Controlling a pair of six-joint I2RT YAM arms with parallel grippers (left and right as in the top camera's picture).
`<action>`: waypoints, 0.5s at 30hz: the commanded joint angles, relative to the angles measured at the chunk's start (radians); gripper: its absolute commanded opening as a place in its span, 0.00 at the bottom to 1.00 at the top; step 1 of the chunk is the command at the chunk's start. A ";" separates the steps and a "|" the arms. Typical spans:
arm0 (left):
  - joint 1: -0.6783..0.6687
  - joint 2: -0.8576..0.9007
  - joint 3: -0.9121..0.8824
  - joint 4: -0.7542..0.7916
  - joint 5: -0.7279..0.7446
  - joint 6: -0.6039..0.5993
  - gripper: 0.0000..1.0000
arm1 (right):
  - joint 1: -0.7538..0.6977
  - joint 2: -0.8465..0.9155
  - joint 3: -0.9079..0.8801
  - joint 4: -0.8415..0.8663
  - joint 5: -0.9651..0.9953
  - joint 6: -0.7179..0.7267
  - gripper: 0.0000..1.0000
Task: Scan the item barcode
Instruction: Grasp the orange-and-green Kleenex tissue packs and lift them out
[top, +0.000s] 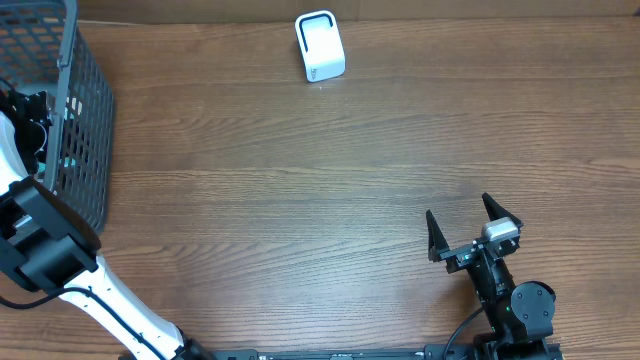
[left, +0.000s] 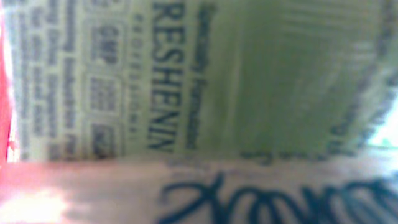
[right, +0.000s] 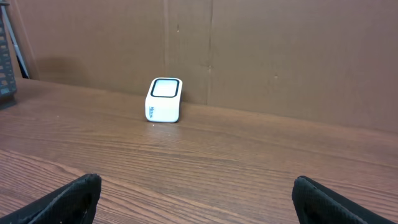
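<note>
Green-labelled package with dark print (left: 205, 81) fills the left wrist view, so close that it is blurred; the lettering runs sideways and only a fragment, "RESHENIN", is legible. Along the 6 o'clock edge of that view runs a pale pink surface with dark blue script (left: 249, 193); cannot tell whether it belongs to the same package. No fingers show in that view. Overhead, the left arm (top: 45, 245) comes up from 7 o'clock, bends at a black joint, and reaches over the rim into the dark grey mesh basket (top: 85, 110) at 9 to 10 o'clock on the wooden table (top: 300, 200). The left gripper (top: 30, 112) sits low inside the basket, mostly hidden by the mesh wall; cannot tell how wide its claw stands or whether it has hold of anything. The package lies right under it, inside the basket, not visible overhead. The right arm rests at 5 o'clock, folded back near the table edge, with the right gripper (top: 457, 204) pointing toward 11 o'clock, jaws spread wide and holding nothing; in its own wrist view the two black fingertips (right: 68, 199) sit at the lower corners, well above the wood. The white box-shaped barcode scanner with a dark-rimmed window (top: 320, 46) stands at 12 o'clock near the far edge, in front of a brown cardboard wall (right: 280, 56), well apart from both arms.
</note>
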 joint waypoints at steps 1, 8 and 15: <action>-0.005 0.014 -0.007 -0.003 -0.007 -0.009 0.56 | -0.001 -0.008 -0.011 0.005 0.010 -0.005 1.00; -0.004 -0.016 0.042 -0.040 -0.007 -0.014 0.47 | -0.001 -0.008 -0.011 0.004 0.010 -0.004 1.00; -0.003 -0.154 0.082 -0.028 -0.007 -0.048 0.49 | -0.001 -0.008 -0.011 0.004 0.010 -0.004 1.00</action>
